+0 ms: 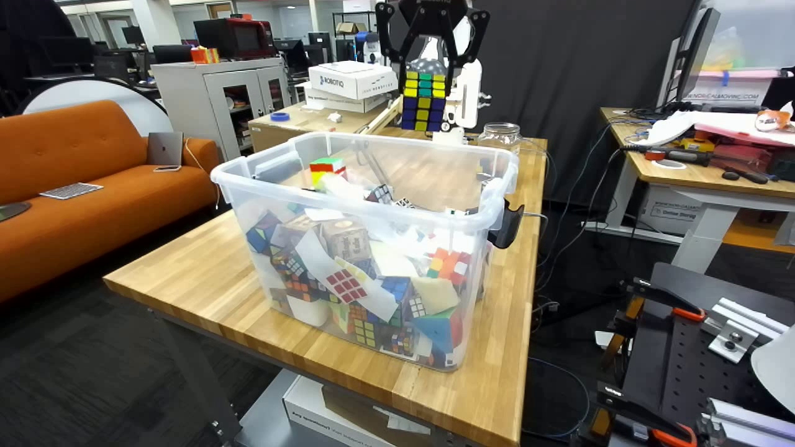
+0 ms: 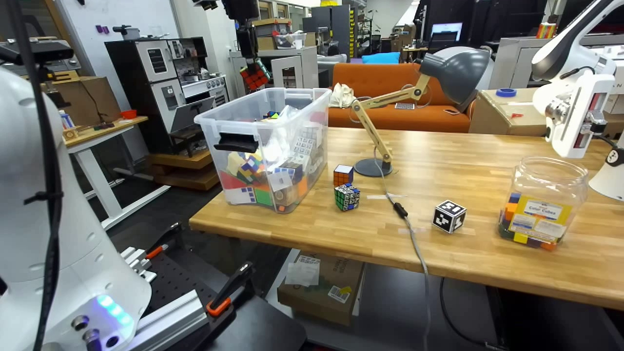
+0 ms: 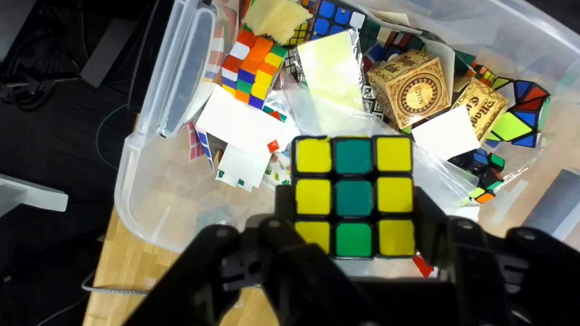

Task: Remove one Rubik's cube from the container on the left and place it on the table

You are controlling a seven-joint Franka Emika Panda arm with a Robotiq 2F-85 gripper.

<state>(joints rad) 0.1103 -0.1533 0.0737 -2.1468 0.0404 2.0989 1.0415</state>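
Note:
My gripper (image 1: 427, 79) is shut on a Rubik's cube (image 1: 423, 110) and holds it in the air above the container (image 1: 354, 203). In the wrist view the cube (image 3: 354, 198) shows a yellow face with a green middle column, between both fingers (image 3: 354, 210). The cube (image 2: 255, 75) also hangs above the bin's far rim in an exterior view, under the gripper (image 2: 252, 59). The clear container (image 2: 296, 109) stands on the wooden table (image 2: 429, 161) and holds many cubes, paper slips and plastic bags. Its rim (image 3: 129, 194) lies below the cube in the wrist view.
Two cubes (image 2: 343, 175) (image 2: 346, 197) sit on the table beside the container. A desk lamp (image 2: 373, 166), its cord, a black-and-white patterned cube (image 2: 449, 216) and a clear jar (image 2: 543, 204) stand further along. A white robot-like device (image 2: 582, 112) is at the far end.

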